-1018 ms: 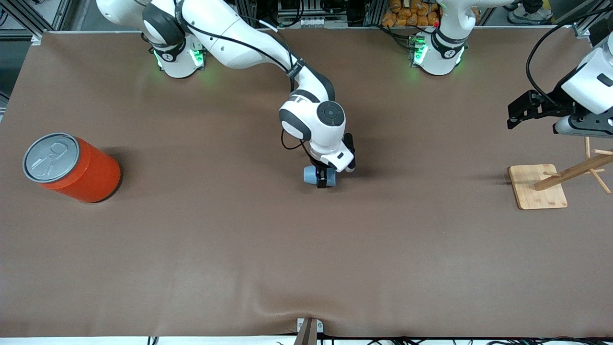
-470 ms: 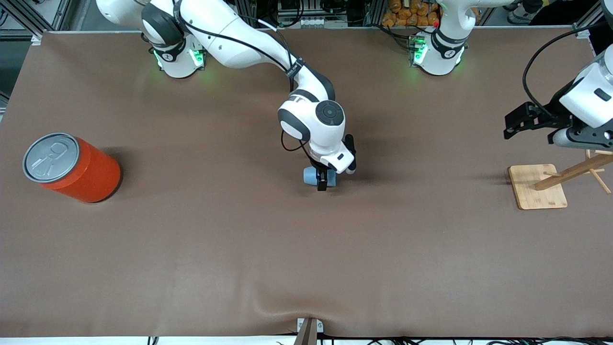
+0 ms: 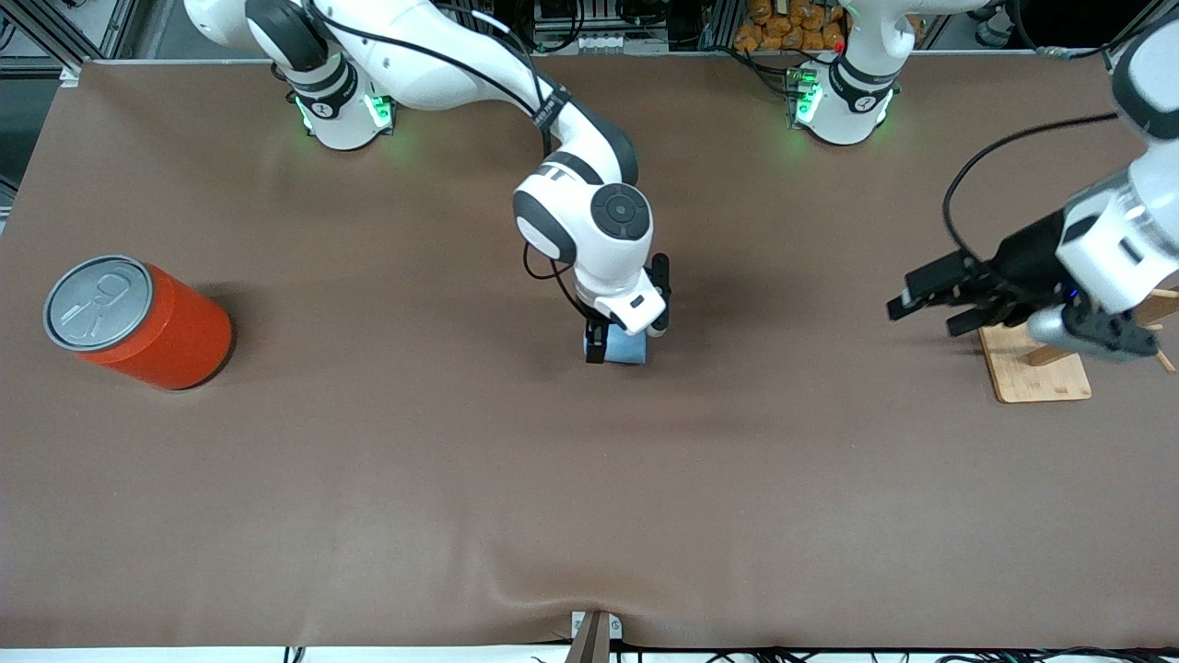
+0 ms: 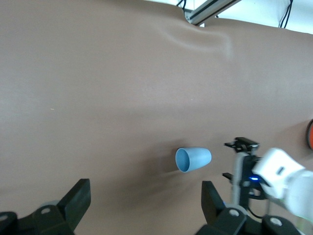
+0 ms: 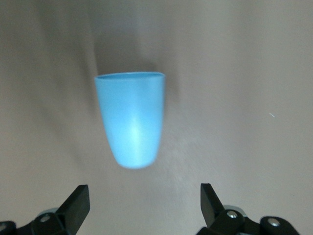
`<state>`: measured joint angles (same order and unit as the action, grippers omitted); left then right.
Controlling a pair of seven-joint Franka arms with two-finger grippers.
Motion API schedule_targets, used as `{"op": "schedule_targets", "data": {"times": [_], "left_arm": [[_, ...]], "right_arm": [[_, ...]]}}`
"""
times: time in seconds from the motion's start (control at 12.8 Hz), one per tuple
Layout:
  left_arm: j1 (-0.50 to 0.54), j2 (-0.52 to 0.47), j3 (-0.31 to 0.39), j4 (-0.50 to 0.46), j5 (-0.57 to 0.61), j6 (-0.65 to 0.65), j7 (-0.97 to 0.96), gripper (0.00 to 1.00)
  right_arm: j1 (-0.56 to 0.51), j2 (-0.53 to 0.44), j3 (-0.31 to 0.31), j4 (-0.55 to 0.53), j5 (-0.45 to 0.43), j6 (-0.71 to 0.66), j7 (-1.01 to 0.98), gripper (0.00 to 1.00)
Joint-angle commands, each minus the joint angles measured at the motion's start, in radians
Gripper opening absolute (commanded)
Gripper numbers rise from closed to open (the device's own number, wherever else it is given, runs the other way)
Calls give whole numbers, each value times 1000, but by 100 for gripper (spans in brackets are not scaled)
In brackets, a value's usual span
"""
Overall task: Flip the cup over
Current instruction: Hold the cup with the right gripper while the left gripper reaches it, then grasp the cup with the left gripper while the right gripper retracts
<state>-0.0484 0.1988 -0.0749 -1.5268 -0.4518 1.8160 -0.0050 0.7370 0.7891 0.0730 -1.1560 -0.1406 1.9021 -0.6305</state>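
Note:
The light blue cup [image 3: 630, 350] lies on its side on the brown table near the middle. My right gripper [image 3: 628, 318] hangs just over it, open, with its fingers wide apart and nothing between them. In the right wrist view the cup [image 5: 131, 120] lies ahead of the open right gripper [image 5: 144, 205]. My left gripper [image 3: 932, 309] is open and empty, up in the air beside the wooden stand. In the left wrist view the cup [image 4: 193, 159] shows its open mouth, with the right arm's hand [image 4: 281, 176] beside it; the left gripper [image 4: 144, 205] is open.
A large orange can [image 3: 138, 322] with a grey lid stands at the right arm's end of the table. A wooden peg stand on a square base [image 3: 1032, 373] stands at the left arm's end, partly under the left hand.
The left arm has swung down and in from over the stand toward the table's middle. The right hand has shifted a little over the cup, which stays in place.

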Motion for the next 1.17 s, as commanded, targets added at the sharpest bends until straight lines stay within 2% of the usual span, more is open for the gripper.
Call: {"op": "schedule_targets", "data": {"times": [0.0, 0.23, 0.31, 0.47, 0.55, 0.78, 1.02, 1.1], "left_arm": [[-54, 117, -16, 19, -65, 38, -88, 100], [-148, 246, -16, 23, -120, 86, -122, 100], [-160, 284, -19, 22, -148, 132, -122, 100], [-256, 385, -16, 14, -182, 183, -124, 100], [-281, 427, -16, 13, -185, 198, -141, 100], [-338, 493, -17, 7, -243, 213, -194, 100], [-341, 567, -17, 10, -428, 236, -173, 100], [-358, 573, -17, 7, -441, 244, -173, 100]], "right_arm": [[-101, -102, 13, 9, 45, -98, 9, 100], [-334, -163, 19, 10, 191, -135, 0, 100], [-369, -191, 19, 10, 193, -146, -9, 100], [-427, -246, 11, 10, 190, -146, -15, 100], [-505, -273, 21, 10, 200, -149, -40, 100], [-642, -333, 21, 10, 208, -239, -106, 100], [-749, -375, 14, 4, 303, -274, -98, 100], [-777, -390, 8, 2, 340, -316, -57, 100]]}}
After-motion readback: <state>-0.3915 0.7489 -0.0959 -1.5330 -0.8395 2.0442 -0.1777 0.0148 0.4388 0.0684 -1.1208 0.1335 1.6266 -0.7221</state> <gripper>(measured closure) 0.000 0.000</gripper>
